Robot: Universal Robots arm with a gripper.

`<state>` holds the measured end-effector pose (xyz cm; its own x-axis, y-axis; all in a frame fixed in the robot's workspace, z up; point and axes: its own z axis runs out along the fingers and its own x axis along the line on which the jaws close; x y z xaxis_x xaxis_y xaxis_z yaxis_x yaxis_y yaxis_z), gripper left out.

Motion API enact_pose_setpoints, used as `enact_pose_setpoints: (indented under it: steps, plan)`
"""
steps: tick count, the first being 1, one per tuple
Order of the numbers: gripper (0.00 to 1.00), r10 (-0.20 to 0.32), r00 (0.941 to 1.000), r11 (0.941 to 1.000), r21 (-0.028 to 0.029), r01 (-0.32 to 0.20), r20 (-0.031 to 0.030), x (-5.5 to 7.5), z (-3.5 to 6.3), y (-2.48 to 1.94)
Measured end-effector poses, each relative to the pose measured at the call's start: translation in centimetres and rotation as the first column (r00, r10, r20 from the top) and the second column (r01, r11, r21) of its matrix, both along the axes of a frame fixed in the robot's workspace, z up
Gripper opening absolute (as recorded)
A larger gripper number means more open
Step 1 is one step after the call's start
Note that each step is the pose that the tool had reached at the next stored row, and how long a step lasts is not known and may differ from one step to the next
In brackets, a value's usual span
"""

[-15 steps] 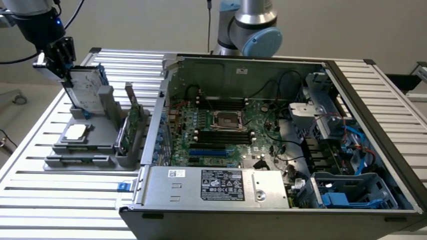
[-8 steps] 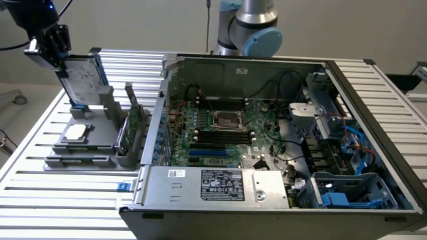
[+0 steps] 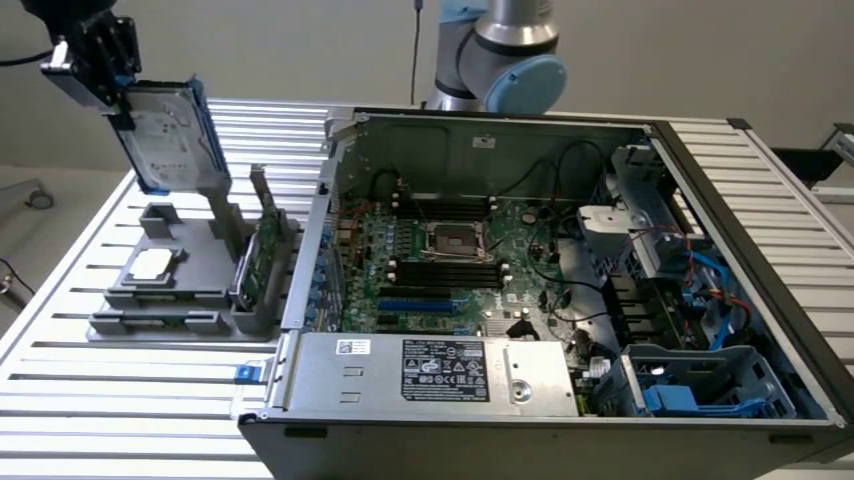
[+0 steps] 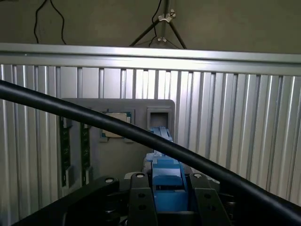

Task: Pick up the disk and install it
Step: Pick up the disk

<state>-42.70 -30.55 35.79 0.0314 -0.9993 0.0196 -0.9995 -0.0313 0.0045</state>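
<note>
A ribbed aluminium desk (image 3: pixel 80 380) stands before a plain pale wall. In the exterior view we see the black tool (image 3: pixel 123 100) clamped on the upper end of the disk (image 3: pixel 167 135), a flat silver-grey metal hard drive with a white printed label and a blue plastic carrier frame. The disk hangs tilted in the air, clear of everything. Just below the tool sits a grey plastic holder tray (image 3: pixel 174 310), with a small square silver processor chip (image 3: pixel 150 263) lying on it and a thin green circuit card (image 3: pixel 260 245) standing on edge in it. Well apart from the tool, toward the exterior view's right, lies a black open computer case (image 3: pixel 747 260) with its green motherboard (image 3: pixel 441 250) exposed, and the silver and light-blue robot arm (image 3: pixel 505 50) rises behind it.

In the wrist view we see the tool (image 4: pixel 167 190) with its black fingers (image 4: pixel 141 197) closed against the disk's (image 4: pixel 165 172) blue frame. A thick black cable (image 4: pixel 94 120) crosses in front. Beyond the tool lie the grey holder tray (image 4: pixel 117 150) and the processor chip (image 4: pixel 115 123) on the ribbed desk (image 4: pixel 235 132).
</note>
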Motion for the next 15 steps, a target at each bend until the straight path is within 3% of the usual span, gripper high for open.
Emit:
enact_pose_setpoints:
  steps: [10,15]
  plan:
    - [0.33,0.0,1.0,1.0,0.0,0.0,-0.0058,2.9,4.55,0.0]
    - [0.33,0.0,1.0,1.0,0.0,0.0,-0.0083,5.0,6.8,0.0]
